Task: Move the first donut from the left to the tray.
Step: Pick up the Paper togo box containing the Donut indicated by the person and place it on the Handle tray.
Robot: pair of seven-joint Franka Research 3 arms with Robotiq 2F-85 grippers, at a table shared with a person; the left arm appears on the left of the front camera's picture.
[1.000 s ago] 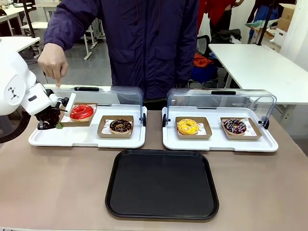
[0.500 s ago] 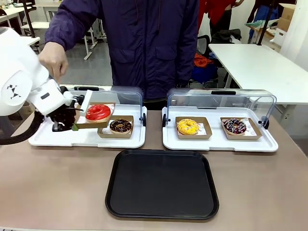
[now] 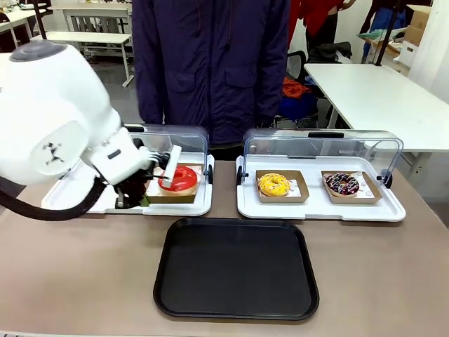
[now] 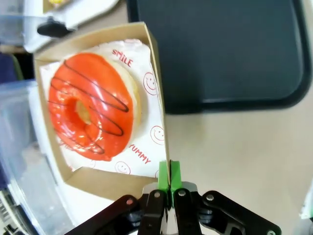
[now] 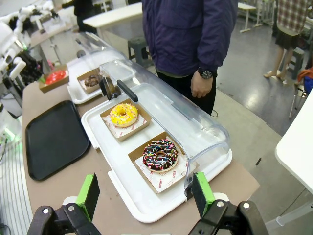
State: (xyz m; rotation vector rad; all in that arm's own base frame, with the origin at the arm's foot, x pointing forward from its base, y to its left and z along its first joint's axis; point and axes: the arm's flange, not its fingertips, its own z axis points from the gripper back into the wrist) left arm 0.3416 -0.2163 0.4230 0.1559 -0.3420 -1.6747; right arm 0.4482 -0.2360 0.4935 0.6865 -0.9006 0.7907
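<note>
The red-glazed donut [image 3: 181,178] sits tilted in its brown cardboard holder [image 3: 171,194], held in the air over the right end of the left white tray [image 3: 188,208]. My left gripper [image 3: 145,200] is shut on the holder's near edge. Up close, the red-glazed donut [image 4: 90,112] has dark stripes, and the green pads of my left gripper [image 4: 169,172] pinch the holder's wall [image 4: 159,98]. The black tray [image 3: 236,270] lies just in front, also seen as the black tray [image 4: 220,49]. My right gripper [image 5: 145,196] hangs open off to the right of the right white tray [image 5: 122,188].
A yellow donut [image 3: 273,184] and a sprinkled chocolate donut [image 3: 342,184] rest on the right white tray [image 3: 319,210] under a raised clear lid [image 3: 323,144]. A chocolate donut [image 5: 91,81] stays on the left white tray. A person [image 3: 210,63] stands across the table.
My left arm has swung right with the holder and red donut, lifting them from the tray's left end to its right end. The person's hand has drawn back from the lid.
</note>
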